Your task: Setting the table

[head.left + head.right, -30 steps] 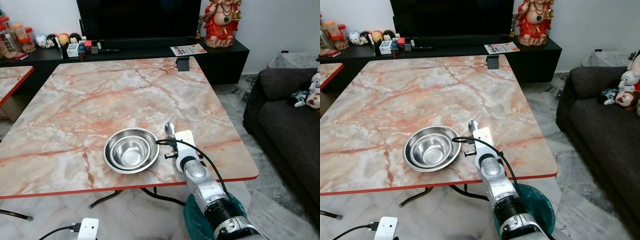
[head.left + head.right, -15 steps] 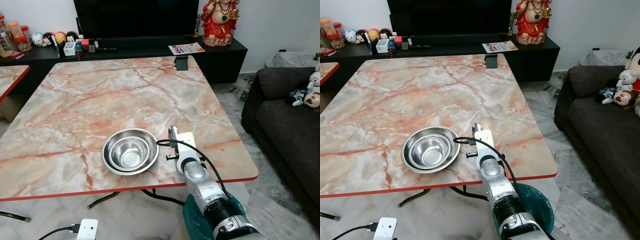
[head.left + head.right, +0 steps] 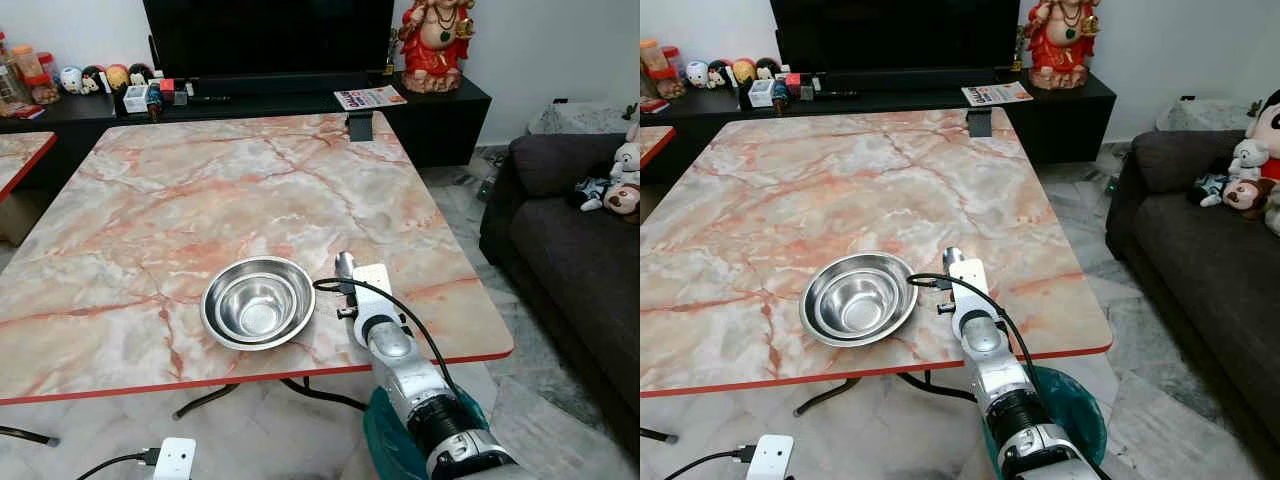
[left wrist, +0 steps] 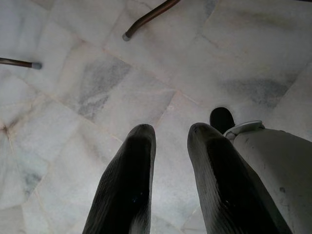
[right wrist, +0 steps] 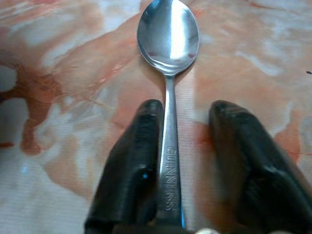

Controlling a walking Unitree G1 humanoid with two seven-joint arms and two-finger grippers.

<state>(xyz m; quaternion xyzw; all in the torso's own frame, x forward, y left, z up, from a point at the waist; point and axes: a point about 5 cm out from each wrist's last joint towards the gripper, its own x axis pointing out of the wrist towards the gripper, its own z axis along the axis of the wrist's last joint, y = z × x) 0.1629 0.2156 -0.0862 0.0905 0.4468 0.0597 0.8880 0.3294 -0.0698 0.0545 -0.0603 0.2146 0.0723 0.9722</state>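
The right gripper [image 5: 187, 109] is resting on the table [image 3: 200, 190] beside the bowl [image 3: 258, 301], fingers parted. The spoon [image 5: 168, 44] is lying flat between them, touching one finger. The left gripper [image 4: 170, 139] is hanging idle, slightly open and empty.

Right arm out, left arm down

Right gripper [image 5: 187, 114] held low, 2 fingers parted; left gripper [image 4: 170, 134] hangs, fingers apart.

Right arm [image 3: 405, 375]: silver jointed metal segments, black ribbed collar near the base, white box-shaped wrist module, black cable looped alongside. Right gripper [image 5: 195, 146] and left gripper [image 4: 170, 146]: paired long black fingers [image 4: 126, 185], finely textured with rounded tips.
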